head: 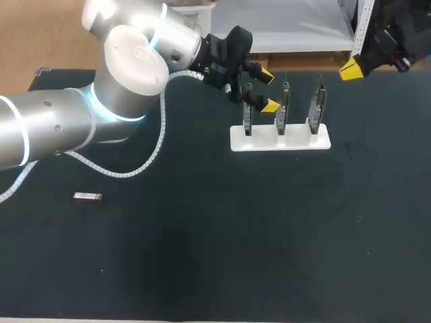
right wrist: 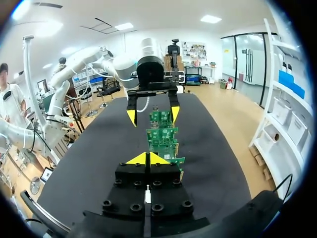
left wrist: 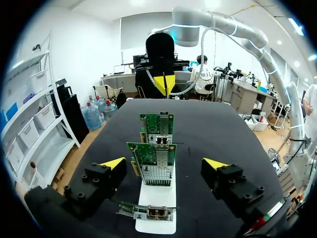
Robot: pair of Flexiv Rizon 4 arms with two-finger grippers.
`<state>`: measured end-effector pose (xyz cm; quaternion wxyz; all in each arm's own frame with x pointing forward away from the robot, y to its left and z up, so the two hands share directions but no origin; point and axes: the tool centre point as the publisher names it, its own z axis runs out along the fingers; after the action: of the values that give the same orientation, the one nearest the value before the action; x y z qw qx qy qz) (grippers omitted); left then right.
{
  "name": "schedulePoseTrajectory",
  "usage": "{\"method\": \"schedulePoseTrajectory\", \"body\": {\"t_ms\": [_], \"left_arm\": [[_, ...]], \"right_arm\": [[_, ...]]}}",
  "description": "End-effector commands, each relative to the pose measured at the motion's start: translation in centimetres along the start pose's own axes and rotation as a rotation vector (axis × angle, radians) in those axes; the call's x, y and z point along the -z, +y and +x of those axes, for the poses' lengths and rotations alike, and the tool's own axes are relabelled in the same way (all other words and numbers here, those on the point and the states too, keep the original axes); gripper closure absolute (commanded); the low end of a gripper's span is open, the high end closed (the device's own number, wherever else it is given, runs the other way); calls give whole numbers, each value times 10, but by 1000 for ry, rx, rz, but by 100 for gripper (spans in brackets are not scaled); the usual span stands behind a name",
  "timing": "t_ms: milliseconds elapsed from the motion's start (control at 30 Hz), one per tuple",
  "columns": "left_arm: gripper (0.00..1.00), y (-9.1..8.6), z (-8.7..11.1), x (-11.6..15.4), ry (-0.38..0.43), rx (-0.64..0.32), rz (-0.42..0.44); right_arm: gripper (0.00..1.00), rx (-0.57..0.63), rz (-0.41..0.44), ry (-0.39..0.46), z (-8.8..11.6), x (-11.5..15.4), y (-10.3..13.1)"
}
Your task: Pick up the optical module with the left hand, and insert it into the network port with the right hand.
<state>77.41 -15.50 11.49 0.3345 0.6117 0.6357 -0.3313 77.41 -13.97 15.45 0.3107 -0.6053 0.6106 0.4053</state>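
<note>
The table (head: 202, 256) is dark. The left arm (head: 67, 121) reaches across it to a white stand (head: 296, 142) bearing three upright cards (head: 282, 108). The left gripper (head: 268, 91) hangs over the stand's left end card, fingers spread wide to either side of it, touching nothing and holding nothing. The right gripper (right wrist: 147, 158) sits at the table's far right edge, its yellow tips pressed together and empty. The module (head: 87, 196) lies flat on the table at the left, well apart from both grippers.

White stand (head: 296, 142) on the black table (head: 215, 262).
</note>
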Motion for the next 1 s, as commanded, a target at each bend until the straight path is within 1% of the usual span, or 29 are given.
{"method": "schedulePoseTrajectory", "body": {"t_ms": [33, 200, 233, 267, 300, 600, 633, 800, 867, 1000], "left_arm": [[0, 2, -1, 0, 6, 2, 4], [0, 2, -1, 0, 6, 2, 4], [0, 2, -1, 0, 6, 2, 4], [0, 2, -1, 0, 6, 2, 4], [0, 2, -1, 0, 6, 2, 4], [0, 2, -1, 0, 6, 2, 4], [0, 2, -2, 0, -12, 0, 13], [0, 2, -7, 4, -27, -11, 3], [0, 2, -9, 5, -26, -30, -4], [0, 5, -15, 15, -43, -44, -26]], "right_arm": [[100, 2, 21, 4, 2, -3, 6], [100, 0, 26, -2, 2, -4, 6], [69, 1, 23, 0, 2, -5, 7], [3, -4, 34, 3, 2, -5, 7], [0, -4, 34, 3, 2, -5, 7], [0, -4, 34, 3, 2, -5, 7], [0, -4, 34, 3, 2, -5, 7], [0, -4, 34, 3, 2, -5, 7], [0, -4, 34, 3, 2, -5, 7], [0, -4, 34, 3, 2, -5, 7]]}}
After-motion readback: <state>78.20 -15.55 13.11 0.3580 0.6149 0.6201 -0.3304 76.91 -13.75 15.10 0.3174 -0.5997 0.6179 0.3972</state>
